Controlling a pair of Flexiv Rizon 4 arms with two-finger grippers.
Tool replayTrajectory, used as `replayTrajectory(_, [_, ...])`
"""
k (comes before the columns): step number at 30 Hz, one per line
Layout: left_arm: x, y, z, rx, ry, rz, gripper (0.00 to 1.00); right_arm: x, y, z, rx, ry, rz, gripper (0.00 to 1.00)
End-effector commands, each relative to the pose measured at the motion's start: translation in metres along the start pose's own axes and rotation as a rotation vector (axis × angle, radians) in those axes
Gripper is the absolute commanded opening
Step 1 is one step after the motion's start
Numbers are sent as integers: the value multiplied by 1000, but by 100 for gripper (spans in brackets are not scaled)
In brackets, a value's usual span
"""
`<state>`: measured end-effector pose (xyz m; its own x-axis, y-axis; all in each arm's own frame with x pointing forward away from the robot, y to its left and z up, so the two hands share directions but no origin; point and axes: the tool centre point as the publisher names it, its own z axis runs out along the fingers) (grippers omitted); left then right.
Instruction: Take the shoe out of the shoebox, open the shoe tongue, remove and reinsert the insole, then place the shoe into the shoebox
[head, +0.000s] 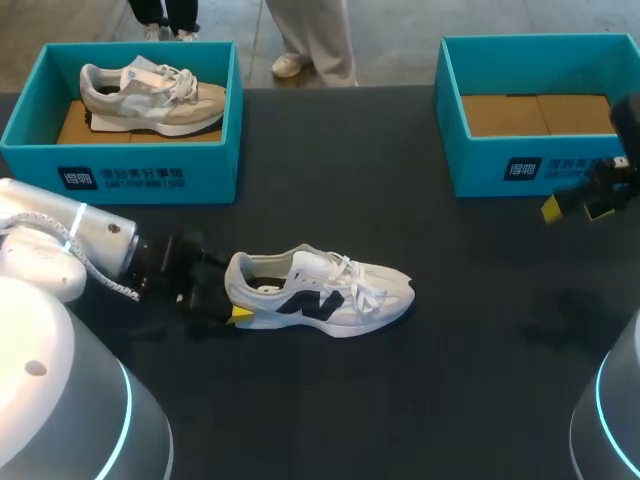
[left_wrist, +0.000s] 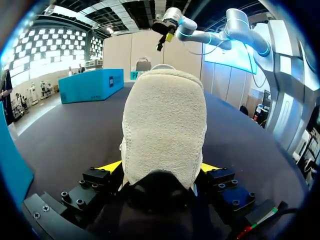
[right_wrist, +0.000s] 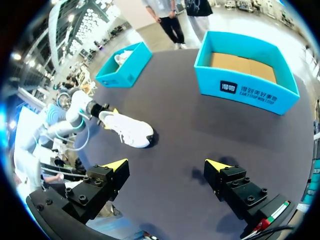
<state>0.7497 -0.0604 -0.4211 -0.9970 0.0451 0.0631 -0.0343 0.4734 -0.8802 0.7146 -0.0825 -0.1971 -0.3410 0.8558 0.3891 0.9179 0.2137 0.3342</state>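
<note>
A white shoe with a dark logo lies on its sole in the middle of the black table, toe pointing right. My left gripper is at its heel. In the left wrist view the grey heel fills the gap, and my left gripper is shut on it with a yellow tip pressed to each side. My right gripper hangs open and empty at the right edge, in front of the empty teal shoebox. The right wrist view looks down on the shoe from well above, past my open right gripper.
A second teal shoebox at the back left holds a beige and grey shoe. The empty box has a brown cardboard floor. My left arm lies low over the table's left side.
</note>
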Motion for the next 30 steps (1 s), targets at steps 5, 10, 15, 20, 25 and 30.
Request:
replayTrajectory(5, [-2, 0, 2, -3, 1, 0, 0, 29, 29, 23, 78, -181, 120, 100])
replayTrajectory(10, [-2, 0, 2, -3, 1, 0, 0, 43, 41, 43, 75, -243, 219, 100])
replayTrajectory(15, [-2, 0, 2, -3, 1, 0, 0, 55, 50, 63, 103, -269, 275, 100])
replayTrajectory(20, [-2, 0, 2, -3, 1, 0, 0, 70, 61, 80, 152, -266, 230, 100])
replayTrajectory(25, [-2, 0, 2, -3, 1, 0, 0, 85, 68, 93, 203, -260, 209, 100])
replayTrajectory(30, [-2, 0, 2, -3, 1, 0, 0, 99, 72, 109, 227, -207, 164, 100])
